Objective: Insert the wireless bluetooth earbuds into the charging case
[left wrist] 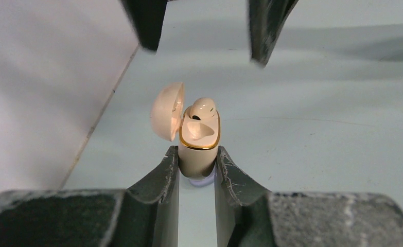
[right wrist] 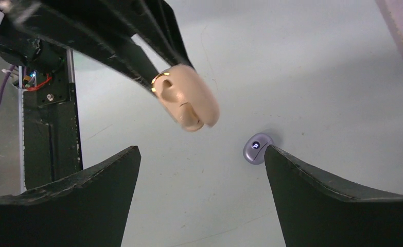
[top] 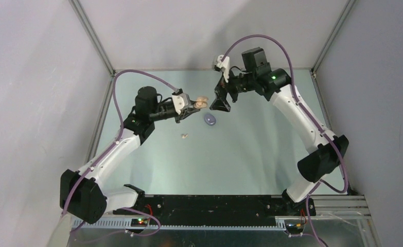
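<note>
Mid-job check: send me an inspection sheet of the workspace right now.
Surface: pale table, no spills seen.
Job's things: cream case, lid open, one cream earbud in a socket, other socket empty; second cream earbud loose on the table; purple case on the table, looks shut; purple buds not seen.
Clutter: nothing seen.
Grippers: left gripper shut on the cream case, off the table; right gripper open, facing it.
Cables: purple cables looping over both arms.
Surroundings: grey walls, metal frame posts.
</note>
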`<state>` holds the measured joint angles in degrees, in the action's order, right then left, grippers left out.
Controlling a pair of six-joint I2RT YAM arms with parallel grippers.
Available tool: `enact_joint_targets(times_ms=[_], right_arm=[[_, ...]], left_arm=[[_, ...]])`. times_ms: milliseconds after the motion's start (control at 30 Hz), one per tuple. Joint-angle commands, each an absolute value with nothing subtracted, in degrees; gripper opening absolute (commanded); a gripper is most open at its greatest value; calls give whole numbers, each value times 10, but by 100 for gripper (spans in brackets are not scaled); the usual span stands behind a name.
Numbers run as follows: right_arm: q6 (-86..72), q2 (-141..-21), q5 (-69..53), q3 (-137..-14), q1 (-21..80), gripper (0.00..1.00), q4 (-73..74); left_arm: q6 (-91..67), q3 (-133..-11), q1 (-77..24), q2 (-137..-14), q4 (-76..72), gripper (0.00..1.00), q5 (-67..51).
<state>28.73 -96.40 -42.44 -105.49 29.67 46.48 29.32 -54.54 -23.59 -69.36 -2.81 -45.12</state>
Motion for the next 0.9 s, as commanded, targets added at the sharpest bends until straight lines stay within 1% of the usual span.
enact_joint_targets(times_ms=[0, 100, 167, 267, 300, 333, 367, 433, 500, 600, 667, 733, 833, 867], right_arm=[[299, -896, -458, -1046, 283, 95, 474], [308, -889, -422, -1010, 283, 91, 450], [304, -895, -398, -975, 281, 85, 421], [332, -917, -385, -935, 290, 70, 401], [341, -932, -381, -932, 300, 62, 398], [361, -941, -370, -931, 306, 58, 398], [373, -959, -367, -932, 319, 50, 401], [417, -985, -356, -936, 342, 41, 407], [459, -1015, -347, -950, 361, 36, 416], [508, -1060, -339, -969, 384, 33, 424], [522, -1111, -332, -992, 395, 32, 429], [519, -1152, -313, -1023, 405, 29, 428], [477, -1203, -235, -1072, 423, 22, 403], [466, -1225, -221, -1080, 428, 22, 384]], left_arm=[[219, -538, -213, -665, -59, 0, -442], [165, -527, -190, -646, -55, 0, -435], [131, -515, -169, -626, -51, 0, -421], [85, -494, -132, -586, -44, 0, -393], [65, -490, -125, -569, -35, 0, -387], [58, -484, -113, -561, -31, 0, -376], [44, -481, -107, -545, -20, 0, -371], [33, -472, -90, -522, -6, 0, -360], [20, -462, -66, -501, 12, 0, -353], [-21, -450, -39, -486, 19, 0, -341], [-49, -446, -19, -481, 21, 0, -337], [-70, -442, -4, -474, 18, 0, -334], [-79, -442, 29, -462, 25, 0, -330], [-80, -442, 32, -460, 28, 0, -329]])
